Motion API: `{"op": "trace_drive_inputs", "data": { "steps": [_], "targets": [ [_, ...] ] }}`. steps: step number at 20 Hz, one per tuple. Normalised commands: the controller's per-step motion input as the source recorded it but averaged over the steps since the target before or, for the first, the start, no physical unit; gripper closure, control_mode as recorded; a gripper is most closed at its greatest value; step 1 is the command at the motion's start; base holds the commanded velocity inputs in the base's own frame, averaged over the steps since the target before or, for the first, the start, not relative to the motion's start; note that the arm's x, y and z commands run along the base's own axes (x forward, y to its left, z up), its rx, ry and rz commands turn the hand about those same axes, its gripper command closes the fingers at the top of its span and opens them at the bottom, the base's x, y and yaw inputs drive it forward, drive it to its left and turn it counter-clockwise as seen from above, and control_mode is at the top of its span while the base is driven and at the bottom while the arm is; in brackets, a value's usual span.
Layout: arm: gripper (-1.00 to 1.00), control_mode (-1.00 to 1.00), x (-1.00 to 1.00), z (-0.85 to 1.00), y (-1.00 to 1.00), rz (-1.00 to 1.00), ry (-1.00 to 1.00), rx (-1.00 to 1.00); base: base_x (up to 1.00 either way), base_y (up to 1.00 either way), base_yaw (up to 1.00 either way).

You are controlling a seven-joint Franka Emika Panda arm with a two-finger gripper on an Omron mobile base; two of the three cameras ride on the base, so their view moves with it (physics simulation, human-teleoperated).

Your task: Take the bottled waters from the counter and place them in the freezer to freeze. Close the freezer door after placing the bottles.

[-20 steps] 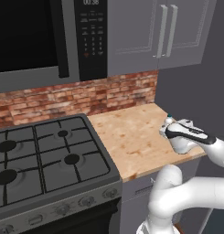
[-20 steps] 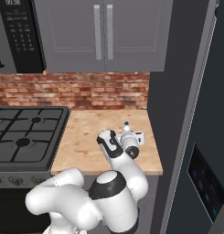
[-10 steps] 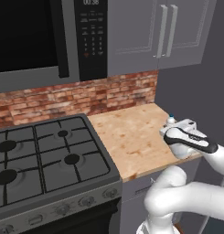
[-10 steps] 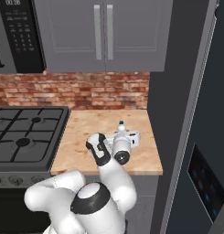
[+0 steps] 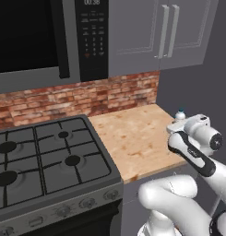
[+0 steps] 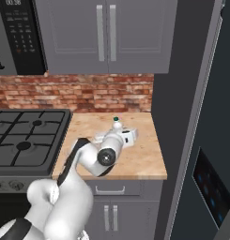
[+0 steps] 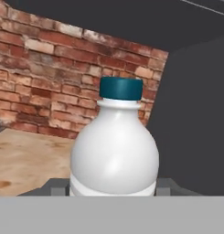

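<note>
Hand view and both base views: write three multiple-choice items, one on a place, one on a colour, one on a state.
1. Where is the bottle?
A. on the stove
B. at the wooden counter, near the dark side wall
C. inside a cabinet

2. What colour is its cap?
A. red
B. yellow
C. dark blue-green

3. How does the pincer stand?
A. closed on the bottle
B. wide open, far from it
C. holding a pan

Answers: 1 B, the left base view shows it by the counter's right end. 2 C, the hand view shows the cap. 3 A, the fingers flank the bottle's body.
</note>
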Motion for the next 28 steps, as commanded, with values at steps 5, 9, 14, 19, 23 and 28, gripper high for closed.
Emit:
{"op": "trace_drive_inputs", "data": {
  "steps": [5,9,14,19,23,28],
  "targets": [
    [1.00,-1.00,-0.39,1.00,-0.02,0.00,0.22,0.01,0.00,0.00,0.00],
    [1.00,-1.00,-0.53,0.59,0.00,0.00,0.17,0.14,0.00,0.00,0.00],
    [1.00,-1.00,-0.76,0.45,0.00,-0.01,0.05,0.19,0.00,0.00,0.00],
    [1.00,-1.00,-0.80,0.71,0.13,-0.03,-0.03,0.07,0.00,0.00,0.00],
    [1.00,-1.00,-0.76,0.47,0.39,-0.12,-0.13,-0.01,0.00,0.00,0.00],
    [1.00,-1.00,-0.71,0.14,0.43,-0.17,-0.07,-0.06,0.00,0.00,0.00]
  ]
}}
